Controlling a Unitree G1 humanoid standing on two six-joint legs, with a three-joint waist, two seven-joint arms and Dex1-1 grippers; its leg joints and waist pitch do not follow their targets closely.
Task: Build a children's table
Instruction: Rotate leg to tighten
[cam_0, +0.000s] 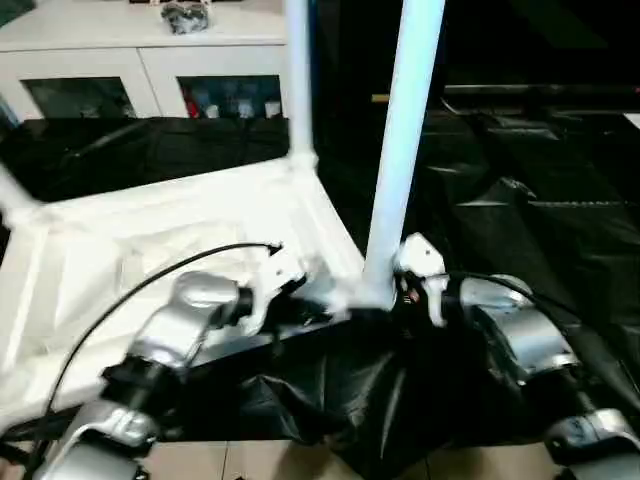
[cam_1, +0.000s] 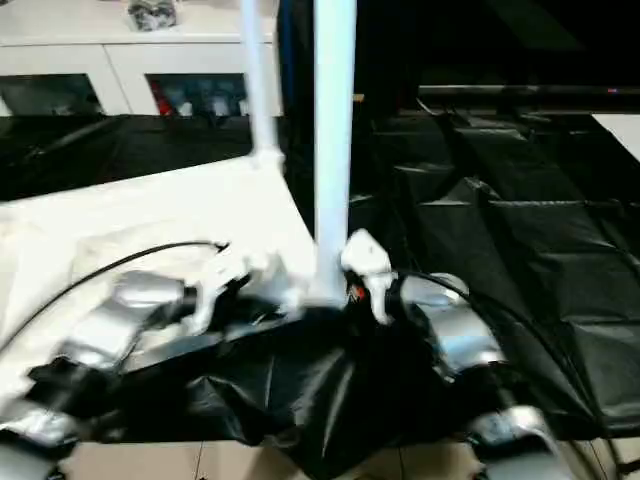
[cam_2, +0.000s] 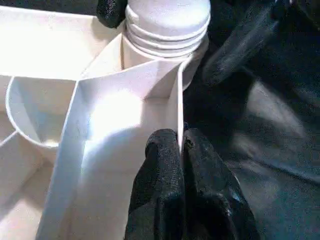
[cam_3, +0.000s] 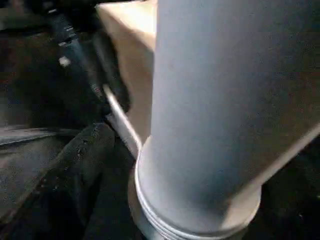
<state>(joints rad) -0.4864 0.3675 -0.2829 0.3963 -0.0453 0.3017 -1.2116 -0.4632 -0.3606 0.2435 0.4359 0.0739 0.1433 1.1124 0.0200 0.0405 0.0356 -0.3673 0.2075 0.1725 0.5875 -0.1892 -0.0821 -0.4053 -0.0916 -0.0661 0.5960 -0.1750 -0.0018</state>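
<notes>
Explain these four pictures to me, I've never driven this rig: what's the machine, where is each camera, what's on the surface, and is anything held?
It is a two-armed humanoid robot. The two wide pictures come from its head, looking down over its silver forearms; the two close-ups come from its wrists.

On black sheeting lies the upside-down white tabletop, ribbed side up. Two legs stand in its corner sockets: the near leg and the far leg. A white cabinet stands behind.

The left gripper is shut, pinching the tabletop's edge wall beside the near leg. The right gripper sits at that leg's base; whether it grips is unclear.
</notes>
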